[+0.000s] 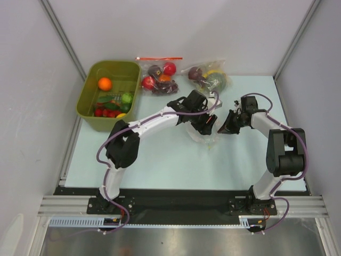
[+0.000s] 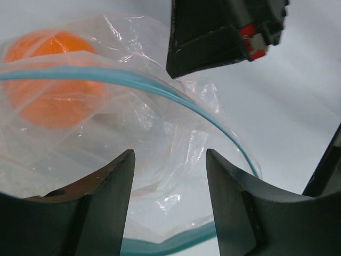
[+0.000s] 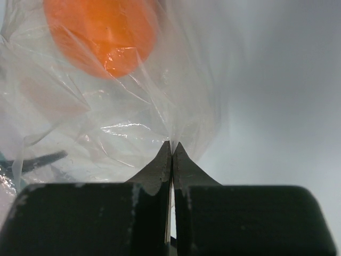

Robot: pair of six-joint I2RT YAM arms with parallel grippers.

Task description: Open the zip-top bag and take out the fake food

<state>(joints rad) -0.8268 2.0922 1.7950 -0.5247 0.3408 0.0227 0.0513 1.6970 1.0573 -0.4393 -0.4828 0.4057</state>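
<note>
Zip-top bag [image 1: 206,140] is lying near the centre of the table [image 1: 160,165]. The mouth is judged open, since the light-blue zip strip [image 2: 133,81] is bowed into a wide loop with the lips parted. The opening step is judged done.

Removal is not done. One orange fake fruit [image 2: 48,80] is seen inside the film, deep in the bag. It is at 10 o'clock from the left fingertips in the left wrist view and at 11 o'clock from the right fingertips in the right wrist view. Whether other fruit is inside cannot be told.

Left gripper [image 2: 169,162]: jaws apart and lined up on the bag mouth, loose film between them, nothing seen pinched. In the top view the bag is just at its 6 o'clock.

Right gripper [image 3: 171,146]: jaws pressed together on a fold of the bag film. In the top view it is at 2 o'clock from the bag.

Green bin [image 1: 84,98] is set at the table's 10 o'clock corner, well apart from the bag, with assorted fake fruit in it. Left to do, as judged: the fruit is to be reached through the mouth and taken out.
</note>
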